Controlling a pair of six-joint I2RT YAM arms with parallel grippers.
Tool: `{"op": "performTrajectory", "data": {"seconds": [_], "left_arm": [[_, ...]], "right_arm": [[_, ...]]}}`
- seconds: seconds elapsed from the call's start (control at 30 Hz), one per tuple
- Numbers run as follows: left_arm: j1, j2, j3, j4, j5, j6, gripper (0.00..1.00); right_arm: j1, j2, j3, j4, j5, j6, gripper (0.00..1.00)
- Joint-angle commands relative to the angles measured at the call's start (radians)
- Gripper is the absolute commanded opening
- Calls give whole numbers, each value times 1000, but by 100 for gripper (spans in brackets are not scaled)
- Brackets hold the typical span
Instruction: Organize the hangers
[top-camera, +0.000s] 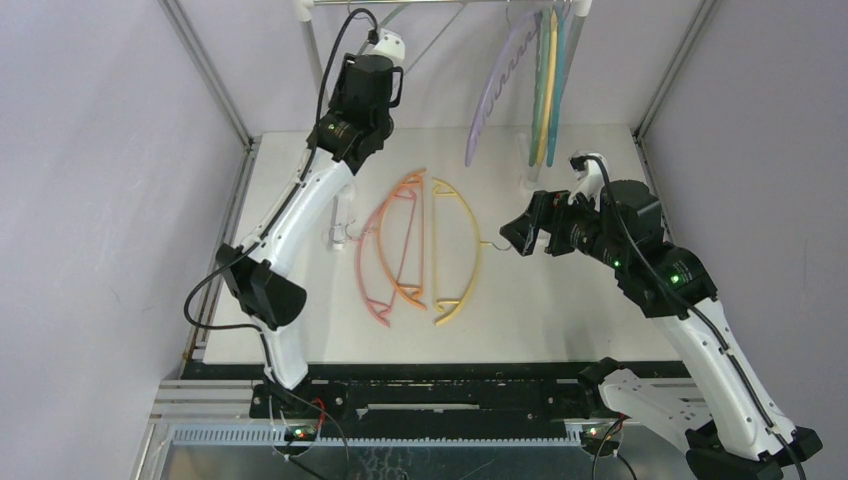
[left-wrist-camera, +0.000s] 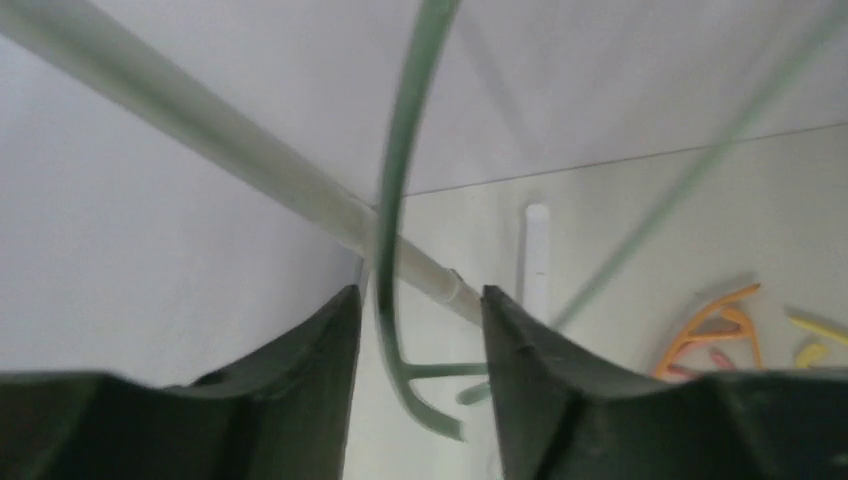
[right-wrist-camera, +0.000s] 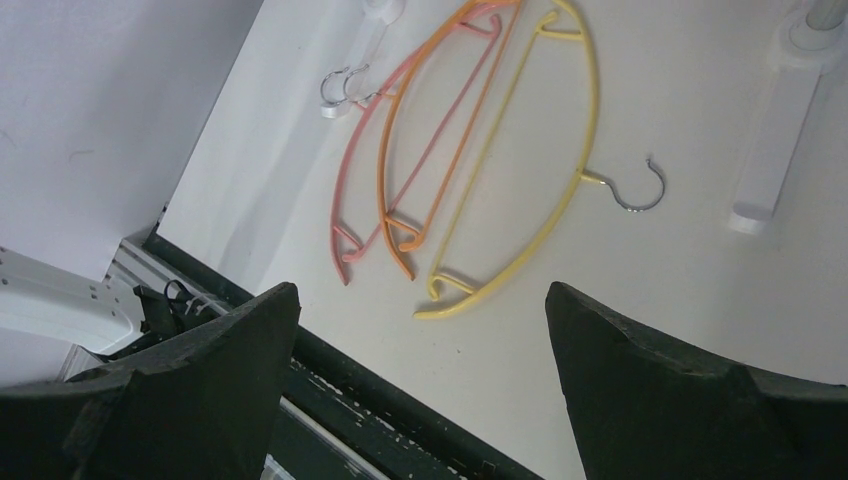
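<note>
Three hangers lie on the table: pink (top-camera: 366, 262), orange (top-camera: 392, 240) and yellow (top-camera: 468, 250). They also show in the right wrist view as pink (right-wrist-camera: 340, 205), orange (right-wrist-camera: 383, 165) and yellow (right-wrist-camera: 570, 185). Lilac (top-camera: 492, 95), yellow-green (top-camera: 545, 90) and teal (top-camera: 560, 75) hangers hang on the rail. My left gripper (left-wrist-camera: 420, 300) is raised at the rail, open, with the lower end of a thin green hanger (left-wrist-camera: 385, 250) between its fingers. My right gripper (top-camera: 515, 235) is open and empty above the table, beside the yellow hanger's metal hook (right-wrist-camera: 640, 195).
The white-and-metal rail frame (top-camera: 310, 40) stands at the back, its rod (left-wrist-camera: 200, 130) crossing the left wrist view. Its white feet (top-camera: 340, 215) (right-wrist-camera: 770, 150) rest on the table. Grey walls enclose both sides. A black strip (right-wrist-camera: 400, 400) runs along the table's near edge.
</note>
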Motion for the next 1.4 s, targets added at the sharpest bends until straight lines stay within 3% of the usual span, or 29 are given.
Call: {"op": "performTrajectory", "data": {"seconds": [0.0,0.07,0.13,0.5,0.7,1.0,1.37], "left_arm": [[4,-16,60,-82,176,-95,70],[4,-42,59,-104,252,-118,93],[4,-76,58,-118,305,-144,99],[19,-376,-155,-118,587,-269,99],[136,-603,-406,13,825,-453,99],[178,-767,-706,-9,797,-556,100],[178,-885,-945,49,954,-666,96]], "right_arm": [[-10,7,33,35,4,-16,100],[-10,10,33,41,-1,-12,100],[-11,12,32,42,3,-4,100],[-23,42,33,41,-48,29,100],[-23,38,25,49,-48,22,100],[-23,46,25,43,-52,23,100],[7,57,12,50,-54,25,100]]}}
